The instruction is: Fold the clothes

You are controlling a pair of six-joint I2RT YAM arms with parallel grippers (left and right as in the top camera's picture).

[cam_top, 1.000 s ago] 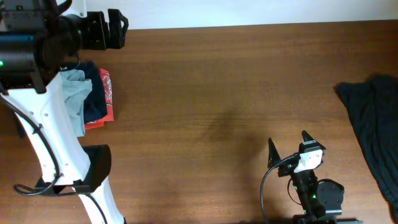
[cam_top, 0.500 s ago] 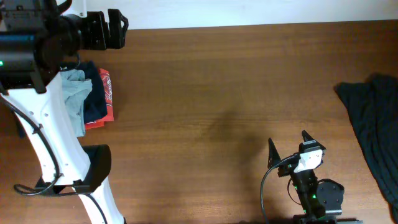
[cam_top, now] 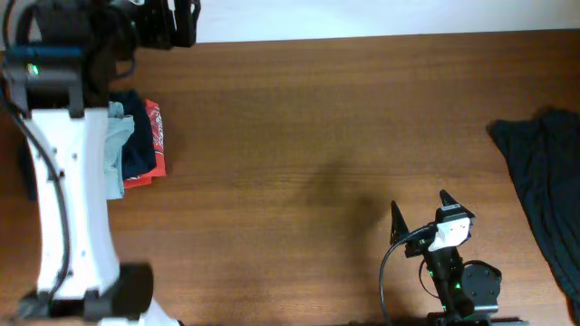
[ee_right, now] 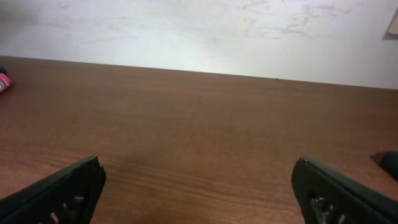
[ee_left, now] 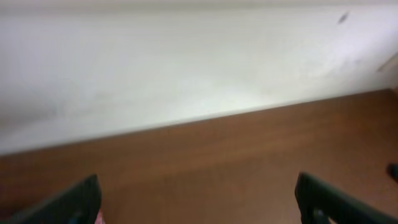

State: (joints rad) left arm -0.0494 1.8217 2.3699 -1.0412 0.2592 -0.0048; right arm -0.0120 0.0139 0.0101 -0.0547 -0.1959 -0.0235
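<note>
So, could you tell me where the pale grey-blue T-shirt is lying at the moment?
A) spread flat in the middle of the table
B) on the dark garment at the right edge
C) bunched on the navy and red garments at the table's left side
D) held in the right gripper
C: the overhead view shows the T-shirt crumpled on the navy and red garments at the left.

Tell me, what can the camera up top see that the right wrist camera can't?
Only the overhead view shows the pale grey-blue T-shirt, bunched up at the table's left side, and the left arm reaching over it. Only the right wrist view shows the faint marks on the white wall. Both show the brown table and the right fingers spread open. Both also catch the red folded garment and the dark loose garment, but the wrist view gets only tiny slivers at its edges.
</note>
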